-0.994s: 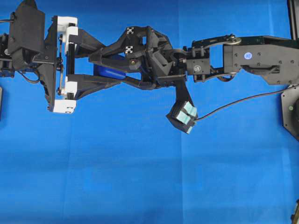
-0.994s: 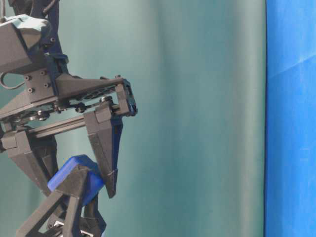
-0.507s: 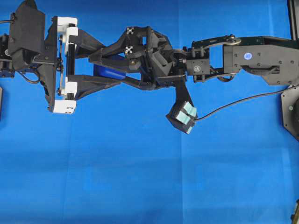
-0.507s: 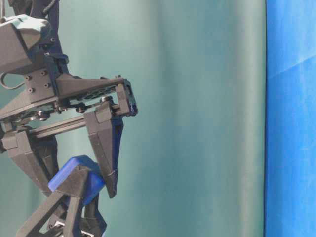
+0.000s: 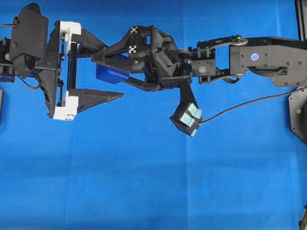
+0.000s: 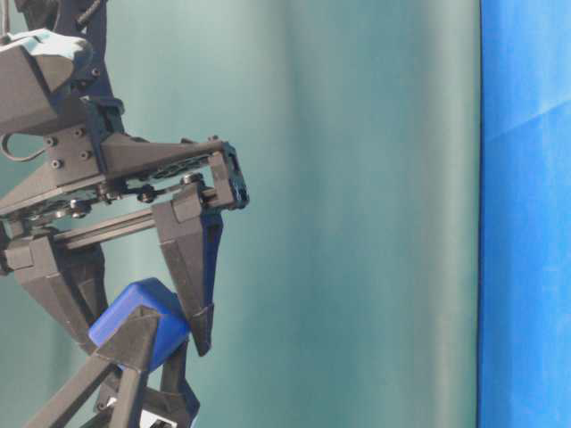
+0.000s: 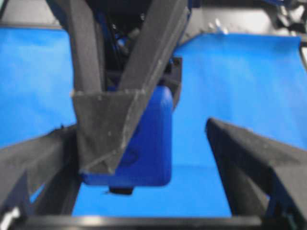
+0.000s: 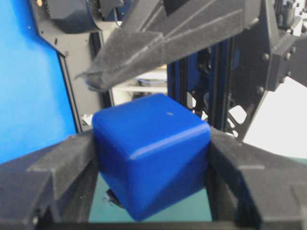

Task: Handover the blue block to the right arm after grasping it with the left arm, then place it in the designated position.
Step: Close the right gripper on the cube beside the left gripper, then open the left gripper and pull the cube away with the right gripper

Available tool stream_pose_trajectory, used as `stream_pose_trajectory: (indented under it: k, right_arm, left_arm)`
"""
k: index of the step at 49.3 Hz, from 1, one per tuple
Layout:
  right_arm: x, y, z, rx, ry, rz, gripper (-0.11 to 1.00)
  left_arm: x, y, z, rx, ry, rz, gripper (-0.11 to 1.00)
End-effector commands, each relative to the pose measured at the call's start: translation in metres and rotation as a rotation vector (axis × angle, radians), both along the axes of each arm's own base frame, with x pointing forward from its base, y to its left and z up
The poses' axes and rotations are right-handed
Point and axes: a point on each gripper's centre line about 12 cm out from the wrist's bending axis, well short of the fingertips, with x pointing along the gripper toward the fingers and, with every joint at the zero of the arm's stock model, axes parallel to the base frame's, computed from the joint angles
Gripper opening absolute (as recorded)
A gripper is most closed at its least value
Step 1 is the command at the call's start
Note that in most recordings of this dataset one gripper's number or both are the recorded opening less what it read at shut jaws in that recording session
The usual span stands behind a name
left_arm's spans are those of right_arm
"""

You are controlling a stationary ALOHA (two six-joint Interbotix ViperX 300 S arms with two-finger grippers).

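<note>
A blue cloth (image 5: 144, 182) covers the whole work surface — it spreads flat beneath both grippers and beyond them on every side. Faint fold creases cross it below the grippers. A thin black cable (image 5: 249, 103) trails over it beside the right gripper's wrist — whether it touches cannot be told.

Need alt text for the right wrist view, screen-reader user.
Close-up of the blue block clamped between the right gripper's two black fingers, seen from the wrist. One finger of the left gripper crosses above the block without touching it, with blue cloth at left.
</note>
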Motion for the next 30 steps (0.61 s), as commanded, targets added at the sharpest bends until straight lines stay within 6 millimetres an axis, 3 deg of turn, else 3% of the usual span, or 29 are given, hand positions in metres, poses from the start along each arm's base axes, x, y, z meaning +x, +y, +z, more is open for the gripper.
stream_pose_trajectory:
  k: [1, 12, 30]
  right_arm:
    - [-0.006, 0.001, 0.019, 0.003, -0.045, 0.002, 0.53]
    - [-0.029, 0.003, 0.017, 0.005, -0.037, 0.003, 0.53]
    - [-0.086, 0.009, 0.021, 0.013, -0.055, 0.006, 0.53]
  left_arm:
    - [-0.008, -0.001, 0.016, 0.003, -0.048, -0.004, 0.93]
    - [-0.021, -0.001, 0.017, 0.0, -0.061, -0.003, 0.93]
    - [-0.038, -0.001, 0.019, 0.001, -0.086, -0.003, 0.93]
